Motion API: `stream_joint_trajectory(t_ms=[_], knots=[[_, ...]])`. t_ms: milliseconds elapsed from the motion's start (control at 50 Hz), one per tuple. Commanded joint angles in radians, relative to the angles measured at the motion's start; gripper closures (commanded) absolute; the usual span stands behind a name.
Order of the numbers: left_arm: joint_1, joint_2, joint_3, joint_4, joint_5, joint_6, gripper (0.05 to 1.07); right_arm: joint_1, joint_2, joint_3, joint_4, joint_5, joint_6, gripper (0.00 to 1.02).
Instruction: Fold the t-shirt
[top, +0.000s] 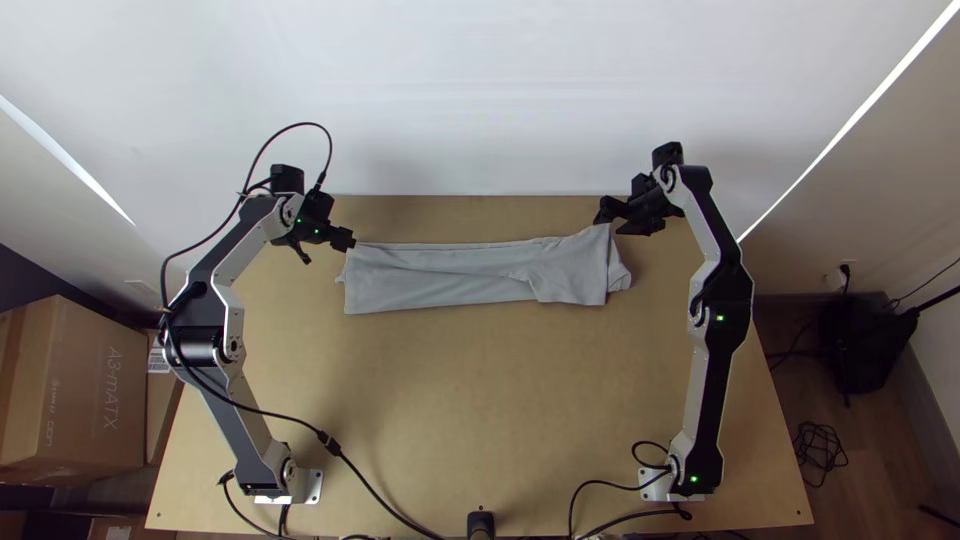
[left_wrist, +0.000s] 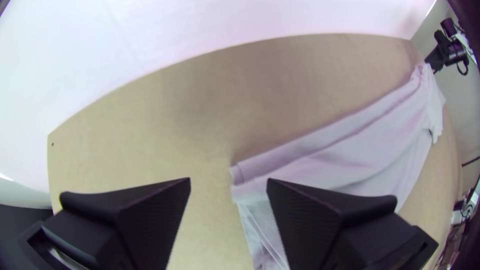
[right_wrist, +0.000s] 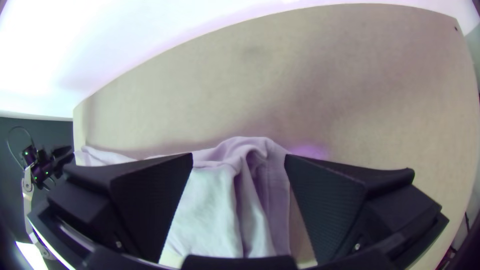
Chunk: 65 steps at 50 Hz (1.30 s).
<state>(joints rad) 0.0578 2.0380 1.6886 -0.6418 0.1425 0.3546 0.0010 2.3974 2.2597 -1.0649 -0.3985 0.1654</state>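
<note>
Left pincer (top: 328, 250) is wide, at the t-shirt's (top: 450, 277) left end, by its far corner. In the left wrist view we see the fingers well apart, one overlapping the grey cloth and the other over bare worktop (top: 480, 400). Right pincer (top: 611, 226) is wide too, at the t-shirt's far right corner; in the right wrist view a raised, creased ridge of cloth shows between its fingers. We can't tell if either pincer touches the fabric.

T-shirt lies crosswise as a long, narrow folded strip; we can't count the layers. Its left part is fairly smooth with shallow lengthwise creases, its right part wider and rumpled, with a small loose bit sticking out past the right end.

Around the t-shirt: white wall (top: 480, 110) beyond its far side, black cable (top: 328, 442) nearer us and left of it, cardboard box (top: 95, 390) well off to its left, dark bag (top: 862, 345) well off to its right.
</note>
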Motion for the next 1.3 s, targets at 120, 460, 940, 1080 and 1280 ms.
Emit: stream_joint_trajectory(t_ms=[120,460,940,1080,1280], knots=[[0.085,-0.105,-0.139,0.054,0.138,-0.08,0.12,-0.03,-0.219,-0.221,0.066,-0.003,0.052,0.04],[0.174,-0.07,-0.256,0.027,0.359,-0.126,0.12,-0.085,-0.452,-0.483,0.181,-0.301,0.21,0.04],[0.094,-0.001,-0.306,0.033,0.422,-0.192,0.12,-0.124,-0.583,-0.56,0.186,-0.418,0.255,0.04],[0.036,0.005,-0.303,0.042,0.411,-0.226,0.12,-0.124,-0.609,-0.56,0.186,-0.418,0.256,0.04],[-0.062,-0.006,-0.333,0.117,0.345,-0.279,0.35,-0.124,-0.646,-0.572,0.186,-0.419,0.264,0.04]])
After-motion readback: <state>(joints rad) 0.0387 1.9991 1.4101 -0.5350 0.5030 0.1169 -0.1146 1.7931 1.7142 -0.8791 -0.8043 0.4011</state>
